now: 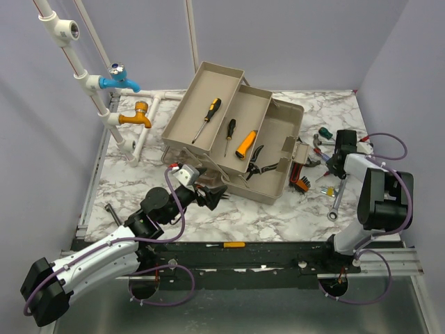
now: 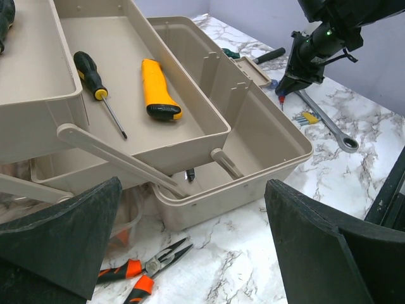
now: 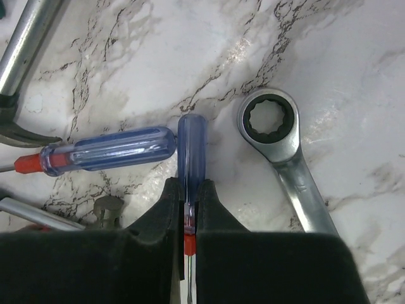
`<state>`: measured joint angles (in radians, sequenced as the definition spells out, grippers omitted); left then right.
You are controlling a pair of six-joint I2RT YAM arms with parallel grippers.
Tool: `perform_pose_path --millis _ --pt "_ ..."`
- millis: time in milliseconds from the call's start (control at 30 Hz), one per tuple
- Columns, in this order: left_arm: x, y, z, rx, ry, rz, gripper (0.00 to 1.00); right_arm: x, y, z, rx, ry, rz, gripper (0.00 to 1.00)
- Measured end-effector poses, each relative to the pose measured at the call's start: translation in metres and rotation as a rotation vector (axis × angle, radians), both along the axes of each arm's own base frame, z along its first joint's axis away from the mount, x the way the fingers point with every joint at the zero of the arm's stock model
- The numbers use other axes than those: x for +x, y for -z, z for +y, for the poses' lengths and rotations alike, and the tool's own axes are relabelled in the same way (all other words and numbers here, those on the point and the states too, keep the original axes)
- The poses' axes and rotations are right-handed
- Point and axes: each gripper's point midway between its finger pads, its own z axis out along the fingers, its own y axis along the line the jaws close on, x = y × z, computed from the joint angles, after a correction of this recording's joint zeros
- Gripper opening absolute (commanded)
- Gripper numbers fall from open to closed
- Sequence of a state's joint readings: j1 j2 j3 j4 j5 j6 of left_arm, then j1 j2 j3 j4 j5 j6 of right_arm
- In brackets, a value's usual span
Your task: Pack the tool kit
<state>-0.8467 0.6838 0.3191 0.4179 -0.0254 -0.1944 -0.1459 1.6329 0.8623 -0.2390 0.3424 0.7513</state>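
Right claw (image 3: 188,191) tight on blue screwdriver (image 3: 192,142); marbled tabletop (image 3: 158,50); lilac walls (image 1: 278,42)

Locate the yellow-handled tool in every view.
Top external: yellow-handled tool lies in the middle tray, picture centre.
Left wrist: upper left-centre, same tray.
Right wrist: not in it.
Shared landmark: black-handled screwdriver beside it, in the top and left wrist views.
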Motion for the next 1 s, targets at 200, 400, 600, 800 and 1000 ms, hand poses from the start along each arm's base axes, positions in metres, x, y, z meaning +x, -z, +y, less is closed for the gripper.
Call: perform_pose_path --millis 200,400,600,800,1000 --pt "0.0 0.001 0.0 0.004 0.0 0.003 0.99 -0.004 -0.028 0.001 -0.008 -0.001 -0.046 0.01" --pt "0.001 0.004 -0.001 0.011 0.0 0.01 0.99 0.002 -0.09 0.004 -0.027 -0.038 -0.219 0.01" --pt "0.001 0.004 -0.001 0.01 0.0 0.008 0.99 0.003 -0.137 0.022 0.006 -0.142 -0.362 0.01" --pt "0.001 0.003 -0.001 0.007 0.0 0.006 0.99 0.001 -0.175 0.043 0.043 -0.249 -0.484 0.01" --pt "0.001 0.003 -0.001 0.006 0.001 0.005 0.99 0.001 -0.191 0.065 0.106 -0.355 -0.539 0.01"
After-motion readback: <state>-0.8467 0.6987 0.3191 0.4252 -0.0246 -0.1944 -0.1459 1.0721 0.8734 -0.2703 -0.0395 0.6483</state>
